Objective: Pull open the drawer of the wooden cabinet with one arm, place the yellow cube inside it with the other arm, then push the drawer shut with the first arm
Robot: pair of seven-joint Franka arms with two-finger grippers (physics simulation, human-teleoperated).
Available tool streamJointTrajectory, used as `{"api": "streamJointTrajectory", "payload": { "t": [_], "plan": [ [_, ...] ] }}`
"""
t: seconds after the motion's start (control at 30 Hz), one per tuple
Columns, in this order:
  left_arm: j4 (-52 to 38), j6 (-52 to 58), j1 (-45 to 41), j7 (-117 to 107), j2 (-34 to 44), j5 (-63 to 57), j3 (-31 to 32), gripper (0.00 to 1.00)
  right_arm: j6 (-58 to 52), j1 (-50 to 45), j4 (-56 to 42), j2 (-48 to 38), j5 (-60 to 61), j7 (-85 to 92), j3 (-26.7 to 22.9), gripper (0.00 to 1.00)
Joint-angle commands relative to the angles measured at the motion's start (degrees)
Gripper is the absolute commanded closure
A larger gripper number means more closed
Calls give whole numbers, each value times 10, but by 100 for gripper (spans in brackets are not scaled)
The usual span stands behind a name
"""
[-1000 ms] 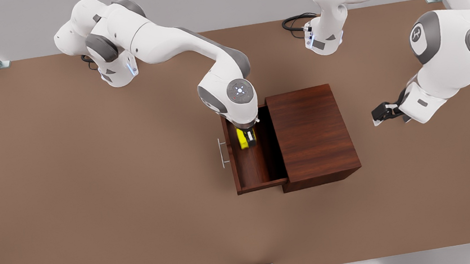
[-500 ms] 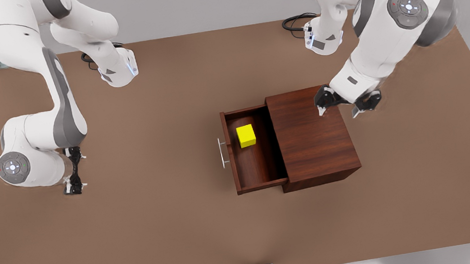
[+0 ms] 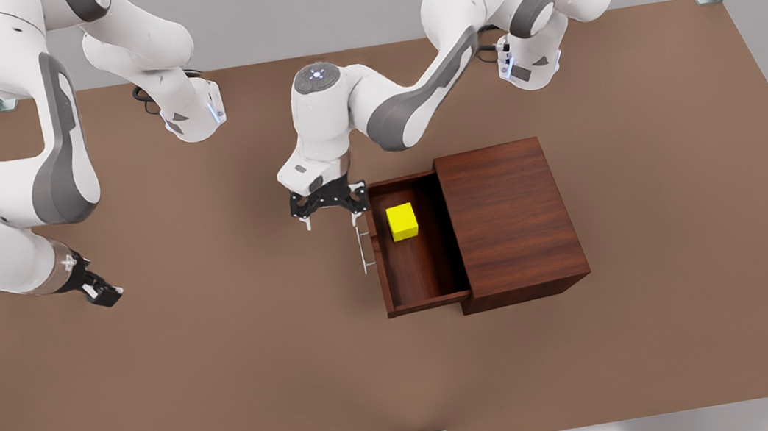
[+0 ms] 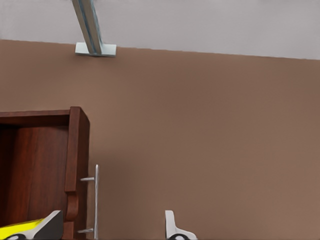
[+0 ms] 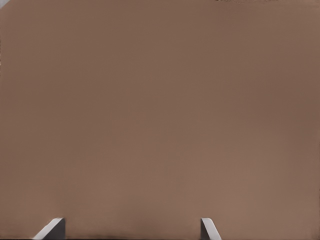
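Closing remains: the yellow cube [image 3: 402,221] lies inside the drawer [image 3: 415,271], pulled out at 9 o'clock of the wooden cabinet [image 3: 509,217]. The left gripper [image 3: 329,217], fingers spread, hovers just beside the handle [image 3: 363,246]; the drawer front should be pushed squarely toward 3 o'clock. The right gripper [image 3: 102,292], spread too, waits well apart. No writing can be read.

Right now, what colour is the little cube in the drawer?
Bright yellow cube, clearest in the front view.

Brown table [image 3: 228,384], wooden cabinet [image 3: 511,221] standing on it, two arm bases at far edge
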State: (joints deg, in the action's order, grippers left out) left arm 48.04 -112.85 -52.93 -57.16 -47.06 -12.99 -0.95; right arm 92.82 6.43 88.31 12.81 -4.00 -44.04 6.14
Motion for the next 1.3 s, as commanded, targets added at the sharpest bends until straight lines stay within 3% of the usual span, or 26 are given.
{"api": "streamJointTrajectory", "payload": {
  "t": [0.0,0.77,1.0,1.27],
  "plan": [
    [-2,-98,-2,-422,-23,-47,-1,0,-16,-1,-1,4,1,370,0,0],
    [-2,-136,-7,-341,-138,-112,-9,0,-16,-2,-5,20,0,364,3,0],
    [0,28,-26,-241,-128,-123,-5,0,-16,-2,-5,20,0,364,3,0],
    [1,83,-13,-147,-107,-97,-4,0,-15,-2,-5,20,0,363,3,0]
  ]
}}
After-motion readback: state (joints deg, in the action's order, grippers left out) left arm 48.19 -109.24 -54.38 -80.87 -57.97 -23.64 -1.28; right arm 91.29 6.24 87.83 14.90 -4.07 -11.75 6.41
